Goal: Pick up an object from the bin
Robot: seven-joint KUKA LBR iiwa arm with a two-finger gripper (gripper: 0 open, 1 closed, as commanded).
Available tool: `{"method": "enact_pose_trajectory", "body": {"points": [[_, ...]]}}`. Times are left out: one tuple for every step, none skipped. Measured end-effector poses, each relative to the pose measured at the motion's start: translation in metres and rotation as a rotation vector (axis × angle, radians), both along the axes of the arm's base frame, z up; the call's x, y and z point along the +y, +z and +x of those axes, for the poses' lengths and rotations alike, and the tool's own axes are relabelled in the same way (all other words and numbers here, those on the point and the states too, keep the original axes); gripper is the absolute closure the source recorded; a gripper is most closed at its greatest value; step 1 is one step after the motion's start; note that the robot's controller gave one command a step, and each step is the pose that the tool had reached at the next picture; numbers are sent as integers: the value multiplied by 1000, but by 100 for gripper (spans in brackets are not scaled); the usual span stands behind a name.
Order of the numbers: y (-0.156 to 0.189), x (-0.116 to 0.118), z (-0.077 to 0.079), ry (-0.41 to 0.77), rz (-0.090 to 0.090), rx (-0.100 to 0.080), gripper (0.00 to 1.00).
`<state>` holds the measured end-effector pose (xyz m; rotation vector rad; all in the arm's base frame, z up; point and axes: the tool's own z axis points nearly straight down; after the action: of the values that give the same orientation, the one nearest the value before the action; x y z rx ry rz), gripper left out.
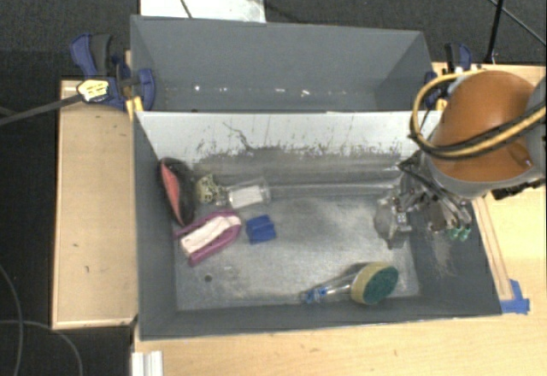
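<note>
Here, gripper [395, 225] hangs near bin [282, 67] right wall, open or closed unclear; green-headed brush [376, 283] near front wall; bare floor leftward to blue block [260, 230].

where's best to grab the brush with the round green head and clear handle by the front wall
Probably the clear handle, from straight above, closing across its width: the green-headed brush lies flat and alone on the bin floor, and the handle is slimmer than the head.

A dish brush [363, 284] with a round green head and clear handle is lying flat along the bin's [282, 67] front wall, toward its right corner.
</note>
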<state>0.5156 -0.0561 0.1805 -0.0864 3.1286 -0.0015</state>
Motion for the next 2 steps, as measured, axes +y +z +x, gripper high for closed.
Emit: {"method": "enact_pose_trajectory", "body": {"points": [[-5, -1, -2, -1, 1, 9, 0], [-101, -13, -34, 70, 1, 17, 0]]}}
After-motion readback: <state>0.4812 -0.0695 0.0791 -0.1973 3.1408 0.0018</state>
